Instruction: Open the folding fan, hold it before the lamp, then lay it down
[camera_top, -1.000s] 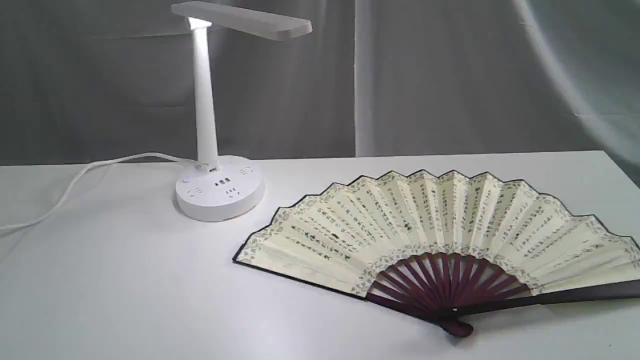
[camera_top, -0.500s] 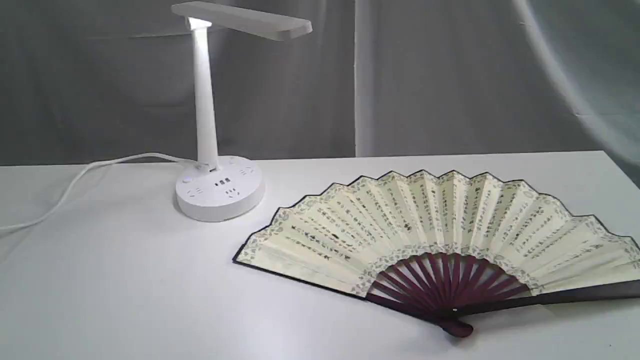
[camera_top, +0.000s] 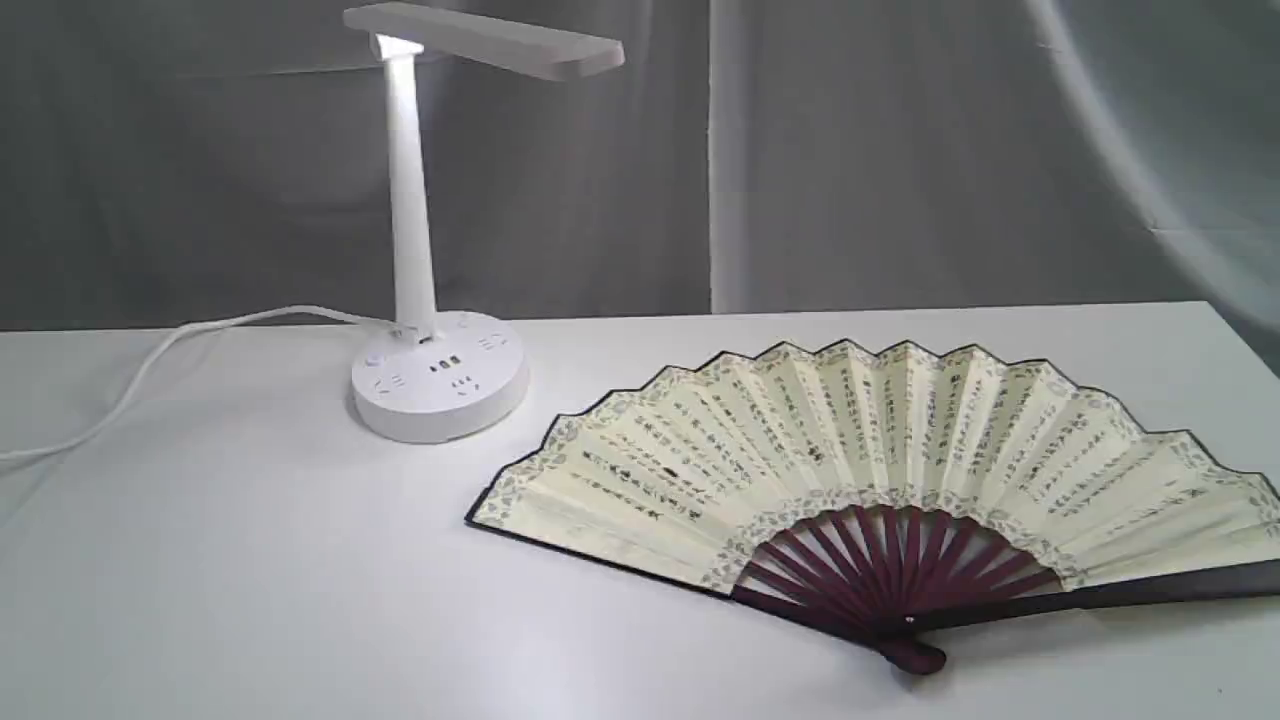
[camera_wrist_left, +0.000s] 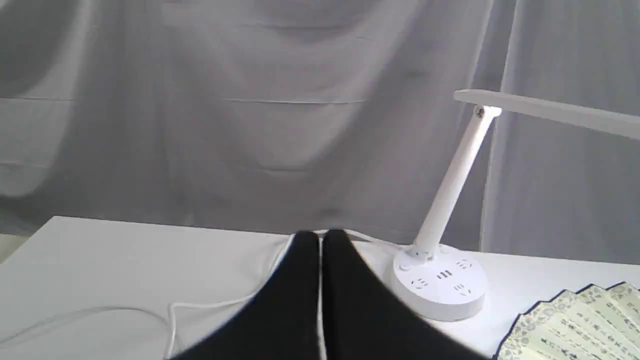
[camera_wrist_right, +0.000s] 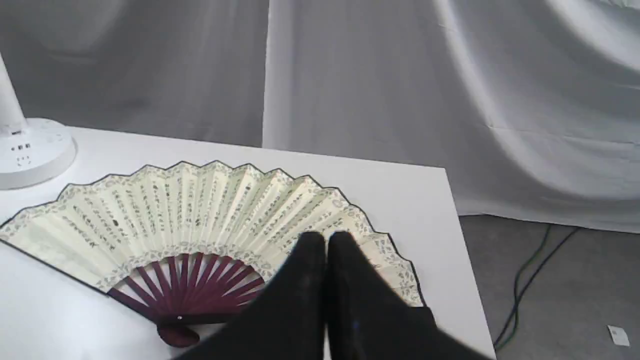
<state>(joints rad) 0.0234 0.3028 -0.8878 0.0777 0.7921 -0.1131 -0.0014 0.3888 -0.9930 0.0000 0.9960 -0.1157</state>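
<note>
From my station I see the folding fan (camera_top: 880, 450) lying fully spread and flat on the white table (camera_top: 250, 560), on the right half of the exterior view, with its calligraphy side up. Its pleated arc faces the grey backdrop curtain (camera_top: 900, 150), and its maroon ribs converge on the pivot at the near edge. The right guard runs out toward the table's right end. The lamp (camera_top: 410, 250) stands upright to the left of the fan and a little farther back. Its round base is near the fan's left tip but not touching it, its flat head reaches out to the right, and there is a bright glow where the head meets the stem. Its white cord (camera_top: 150, 370) trails off to the left across the tabletop. My left gripper (camera_wrist_left: 320, 237) is clenched tight with nothing between its black fingers. In its wrist camera it points past the lamp's base, apart from it. My right gripper (camera_wrist_right: 326, 237) is likewise pressed closed and empty. Its tips show in front of the fan's right-hand pleats, and I cannot tell how high above the paper they are.
</note>
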